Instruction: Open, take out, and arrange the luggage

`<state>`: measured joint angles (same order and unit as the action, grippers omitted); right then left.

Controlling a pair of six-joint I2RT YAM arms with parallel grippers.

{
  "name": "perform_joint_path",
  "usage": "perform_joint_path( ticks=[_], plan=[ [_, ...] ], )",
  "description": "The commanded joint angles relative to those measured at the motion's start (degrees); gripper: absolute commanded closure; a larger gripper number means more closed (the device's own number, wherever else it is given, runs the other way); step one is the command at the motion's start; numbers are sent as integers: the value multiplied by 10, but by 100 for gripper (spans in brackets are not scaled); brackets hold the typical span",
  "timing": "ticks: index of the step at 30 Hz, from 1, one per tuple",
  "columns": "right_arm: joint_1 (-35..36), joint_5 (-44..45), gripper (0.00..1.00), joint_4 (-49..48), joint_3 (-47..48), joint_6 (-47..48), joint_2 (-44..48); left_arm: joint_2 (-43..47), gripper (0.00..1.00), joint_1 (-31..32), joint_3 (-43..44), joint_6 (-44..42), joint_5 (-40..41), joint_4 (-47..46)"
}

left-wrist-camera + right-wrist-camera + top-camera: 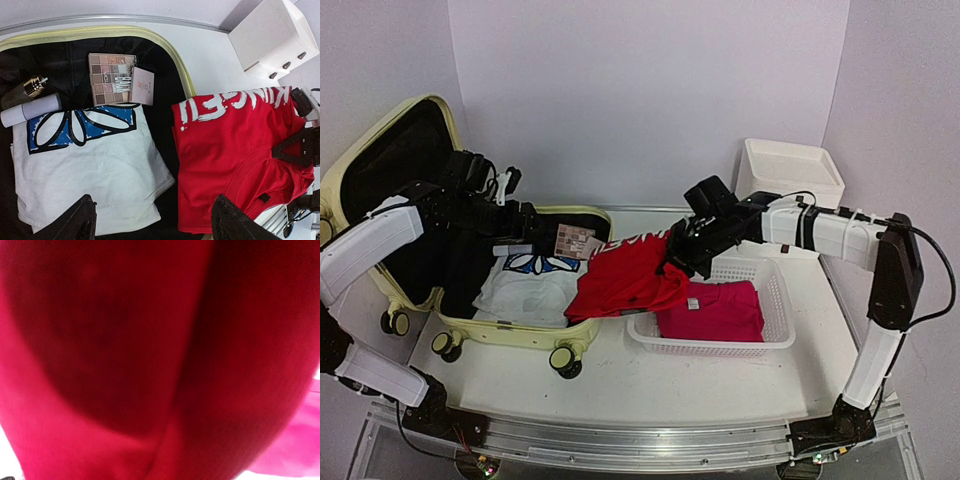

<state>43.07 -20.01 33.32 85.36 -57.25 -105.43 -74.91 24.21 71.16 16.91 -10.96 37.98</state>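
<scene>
The pale yellow-green luggage [510,333] lies open at the left, its lid [380,150] standing up at its left side. Inside, on the black lining, lie a white shirt with a blue print [85,160], an eyeshadow palette [112,77], a small bottle [22,91] and a white tube [30,110]. My left gripper [525,222] hovers open and empty above the white shirt; it also shows in the left wrist view [152,202]. My right gripper [672,262] is shut on a red shirt [620,275] that drapes from the luggage rim to the basket. Red fabric fills the right wrist view [150,360] and hides the fingers.
A white mesh basket [775,300] at centre right holds a magenta shirt [715,310]. A white three-drawer box [790,170] stands at the back right, also in the left wrist view [272,40]. The luggage's wheels [565,360] are near the front edge.
</scene>
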Motion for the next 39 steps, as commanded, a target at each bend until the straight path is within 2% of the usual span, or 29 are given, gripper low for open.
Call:
perform_joint_path(
  ticks=[1, 23, 39],
  plan=[
    [-25, 0, 100, 9, -34, 54, 73, 2, 21, 1, 32, 14, -25, -18],
    [-80, 9, 100, 32, -144, 118, 146, 2, 20, 1, 33, 26, -40, -19],
    [-111, 0, 100, 25, -166, 166, 120, 15, 19, 1, 34, 32, -50, -19]
  ],
)
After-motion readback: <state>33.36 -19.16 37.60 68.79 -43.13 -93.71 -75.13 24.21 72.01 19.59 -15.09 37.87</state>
